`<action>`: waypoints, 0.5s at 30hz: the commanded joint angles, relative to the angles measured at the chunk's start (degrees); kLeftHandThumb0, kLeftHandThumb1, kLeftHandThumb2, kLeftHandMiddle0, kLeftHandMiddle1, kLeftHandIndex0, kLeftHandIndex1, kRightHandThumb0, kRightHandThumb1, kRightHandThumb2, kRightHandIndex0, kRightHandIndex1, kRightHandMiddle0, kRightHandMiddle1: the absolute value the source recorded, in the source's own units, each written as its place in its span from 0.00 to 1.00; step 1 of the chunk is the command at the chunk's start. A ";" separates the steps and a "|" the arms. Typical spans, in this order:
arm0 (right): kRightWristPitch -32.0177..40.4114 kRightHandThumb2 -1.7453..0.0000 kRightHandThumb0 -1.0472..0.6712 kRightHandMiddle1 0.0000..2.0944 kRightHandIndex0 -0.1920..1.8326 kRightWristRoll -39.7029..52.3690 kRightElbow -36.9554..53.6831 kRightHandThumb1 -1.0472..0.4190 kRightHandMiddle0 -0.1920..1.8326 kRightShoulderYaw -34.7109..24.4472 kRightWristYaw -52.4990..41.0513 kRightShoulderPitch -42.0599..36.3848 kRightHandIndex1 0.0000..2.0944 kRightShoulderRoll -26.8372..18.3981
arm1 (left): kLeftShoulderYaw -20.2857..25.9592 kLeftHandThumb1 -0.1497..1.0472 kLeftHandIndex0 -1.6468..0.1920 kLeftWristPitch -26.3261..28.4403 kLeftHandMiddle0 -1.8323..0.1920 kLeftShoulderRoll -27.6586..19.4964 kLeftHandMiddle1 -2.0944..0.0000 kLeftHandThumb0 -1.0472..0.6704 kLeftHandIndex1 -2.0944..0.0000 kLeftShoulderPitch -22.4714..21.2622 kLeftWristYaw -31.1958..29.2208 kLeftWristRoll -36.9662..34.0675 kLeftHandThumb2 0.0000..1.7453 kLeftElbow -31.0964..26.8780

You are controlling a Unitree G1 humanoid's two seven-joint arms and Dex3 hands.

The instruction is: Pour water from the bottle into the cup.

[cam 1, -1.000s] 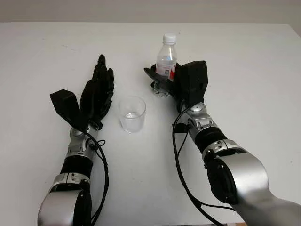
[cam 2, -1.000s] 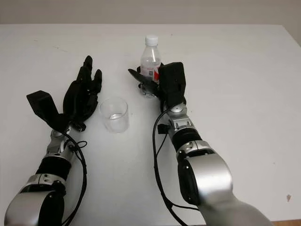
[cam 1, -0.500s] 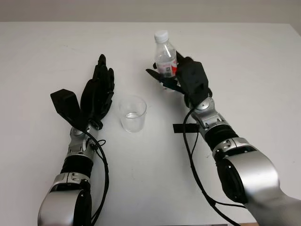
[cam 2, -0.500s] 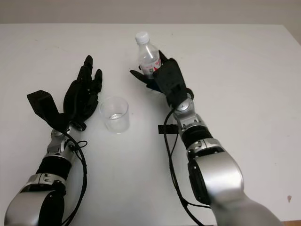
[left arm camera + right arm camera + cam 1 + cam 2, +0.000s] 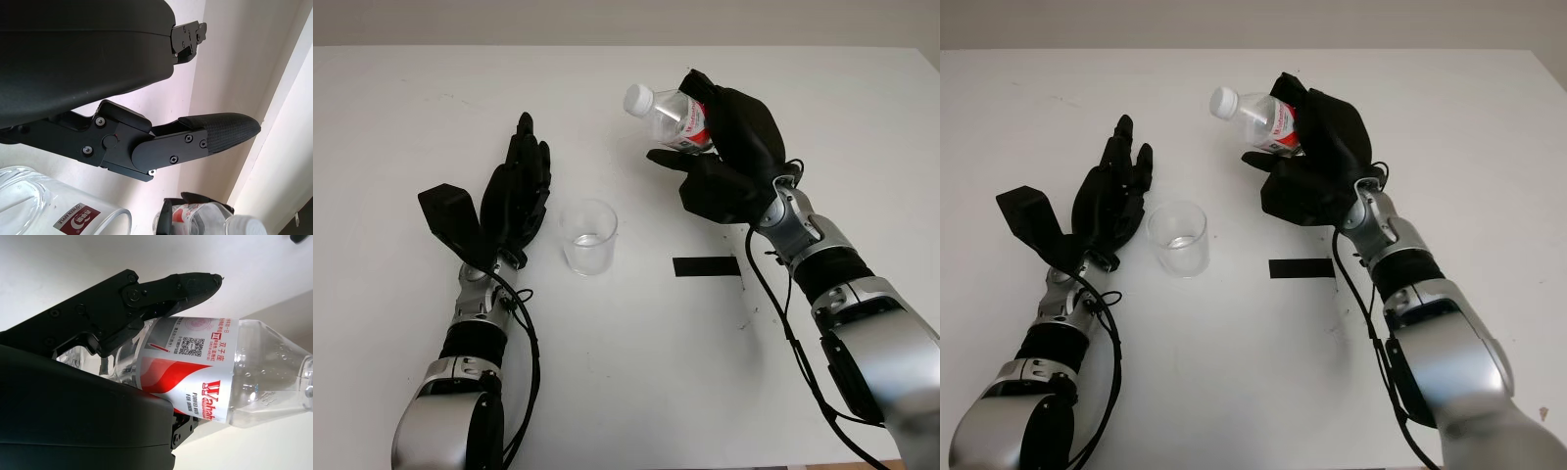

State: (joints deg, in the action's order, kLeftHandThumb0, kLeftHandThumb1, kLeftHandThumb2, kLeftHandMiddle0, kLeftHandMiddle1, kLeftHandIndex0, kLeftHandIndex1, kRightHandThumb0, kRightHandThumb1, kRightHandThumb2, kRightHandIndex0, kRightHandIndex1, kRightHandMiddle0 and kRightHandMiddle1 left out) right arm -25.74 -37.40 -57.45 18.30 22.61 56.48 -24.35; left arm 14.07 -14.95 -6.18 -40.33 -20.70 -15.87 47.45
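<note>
Head camera first: the right hand (image 5: 729, 162) is up off the white bench (image 5: 862, 117), clamped round the bottle (image 5: 677, 113). The bottle is tipped hard over, its white cap (image 5: 637, 97) aiming toward 10 o'clock, and most of the body is buried under the black fingers, so how much water is inside is hard to make out. The cup (image 5: 588, 236) stands on the bench at about 7 o'clock from the cap, well apart from it. The left hand (image 5: 516, 191) is open just at 9 o'clock of the cup, palm side toward it. A small black strip (image 5: 705, 265) lies on the bench at 3 o'clock from the cup.

Left wrist camera: the hand's shell hogs most of it, one finger (image 5: 215, 134) sticking out across the bench. The cup's rim (image 5: 58, 215) and the bottle's neck are cut off at the edge.

Right wrist camera: fingers (image 5: 146, 298) wrapped over the red-and-white label (image 5: 195, 372); the cap end runs out of frame.
</note>
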 commanded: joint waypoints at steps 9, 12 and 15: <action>-0.98 0.76 0.31 1.00 0.67 -7.64 4.31 0.00 0.44 4.85 4.89 0.10 1.00 -4.33 | -0.48 1.00 1.00 0.38 1.00 0.71 1.00 0.12 1.00 2.17 0.66 0.69 0.36 0.94; -2.31 0.77 0.32 1.00 0.67 -8.03 5.32 0.00 0.43 5.09 5.22 -0.11 1.00 -4.75 | -0.30 1.00 1.00 0.26 1.00 0.84 1.00 0.12 1.00 2.06 0.45 0.49 0.36 1.16; -3.12 0.77 0.32 1.00 0.68 -9.45 6.63 0.00 0.44 5.90 6.53 -0.21 1.00 -5.46 | -0.26 1.00 1.00 0.36 1.00 0.83 1.00 0.12 1.00 1.92 0.50 0.49 0.36 1.37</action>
State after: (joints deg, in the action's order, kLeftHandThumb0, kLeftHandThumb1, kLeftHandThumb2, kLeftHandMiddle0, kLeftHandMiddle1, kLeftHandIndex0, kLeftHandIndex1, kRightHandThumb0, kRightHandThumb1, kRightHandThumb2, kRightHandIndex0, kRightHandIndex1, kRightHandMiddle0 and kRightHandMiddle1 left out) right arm -28.16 -46.28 -52.61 23.92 28.17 56.22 -28.66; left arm 13.97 -15.02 -6.09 -40.22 -20.34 -15.47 47.12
